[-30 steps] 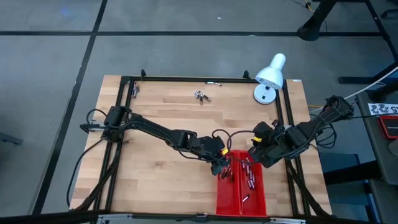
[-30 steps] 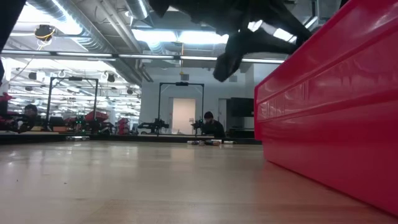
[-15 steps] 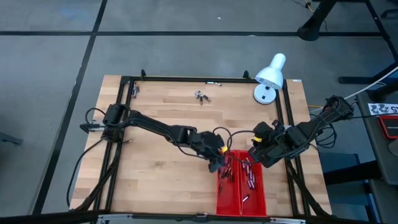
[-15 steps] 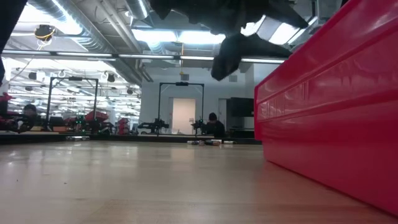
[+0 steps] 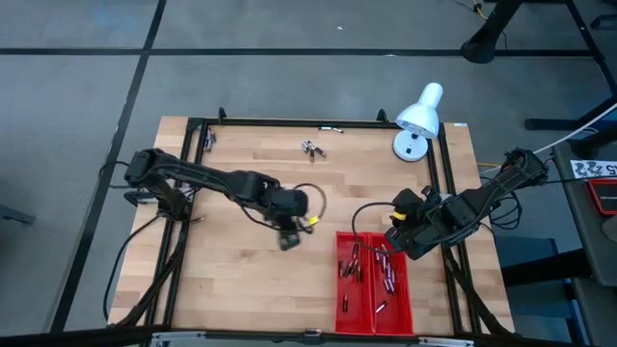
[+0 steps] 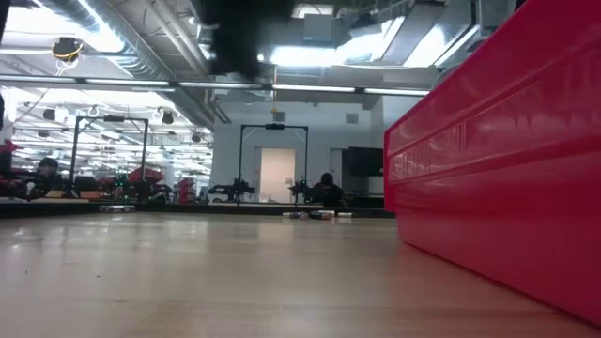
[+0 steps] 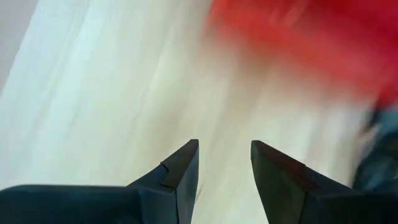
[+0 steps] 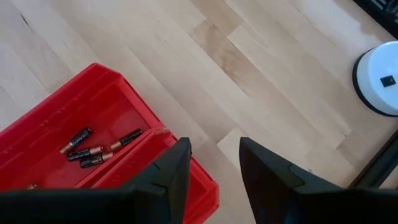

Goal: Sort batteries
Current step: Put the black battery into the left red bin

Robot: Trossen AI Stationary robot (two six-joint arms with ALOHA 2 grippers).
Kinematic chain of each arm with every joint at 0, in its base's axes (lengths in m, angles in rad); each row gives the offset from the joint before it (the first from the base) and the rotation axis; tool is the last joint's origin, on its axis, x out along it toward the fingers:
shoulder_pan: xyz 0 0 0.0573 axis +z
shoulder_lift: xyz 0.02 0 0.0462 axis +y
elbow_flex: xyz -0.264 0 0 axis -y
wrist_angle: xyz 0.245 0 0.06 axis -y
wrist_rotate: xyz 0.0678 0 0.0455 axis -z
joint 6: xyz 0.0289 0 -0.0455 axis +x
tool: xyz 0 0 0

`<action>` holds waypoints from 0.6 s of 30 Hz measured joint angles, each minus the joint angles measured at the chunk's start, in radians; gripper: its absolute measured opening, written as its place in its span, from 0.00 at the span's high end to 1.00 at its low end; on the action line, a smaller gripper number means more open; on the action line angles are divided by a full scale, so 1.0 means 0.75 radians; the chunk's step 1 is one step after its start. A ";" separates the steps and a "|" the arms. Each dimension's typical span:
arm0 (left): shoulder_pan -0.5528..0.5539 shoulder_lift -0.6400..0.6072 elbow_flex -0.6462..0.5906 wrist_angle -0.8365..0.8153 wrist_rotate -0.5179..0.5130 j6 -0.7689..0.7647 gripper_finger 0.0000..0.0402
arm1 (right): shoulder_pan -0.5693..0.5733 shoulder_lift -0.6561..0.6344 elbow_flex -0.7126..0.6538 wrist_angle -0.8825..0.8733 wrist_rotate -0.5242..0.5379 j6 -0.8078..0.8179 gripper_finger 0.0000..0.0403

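A: Starting at the left of the high view, what do you count?

B: One left gripper (image 5: 288,238) over bare wood, left of centre, its arm stretched in from the left edge and bent at the elbow. In its wrist view the two fingers (image 7: 180,177) stand apart with nothing between them.

A: And the batteries?

B: A small cluster of loose batteries (image 5: 311,148) lies on the table (image 5: 251,173) in the upper middle. Most of the rest sit in one red tray (image 5: 374,313), lower right of centre, spread over its two compartments; too small to count exactly there. The right wrist view shows four (image 8: 94,149) in one compartment.

A: Farther right?

B: One white lamp (image 5: 418,119) at the upper right corner of the table. Below it, the right gripper (image 5: 398,240) hangs at the tray's right edge, arm folded in from the right, fingers (image 8: 168,175) apart and empty.
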 joint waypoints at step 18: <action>-0.016 -0.005 -0.531 -0.698 0.255 0.095 0.55 | 0.000 0.000 0.000 0.087 -0.023 0.003 0.66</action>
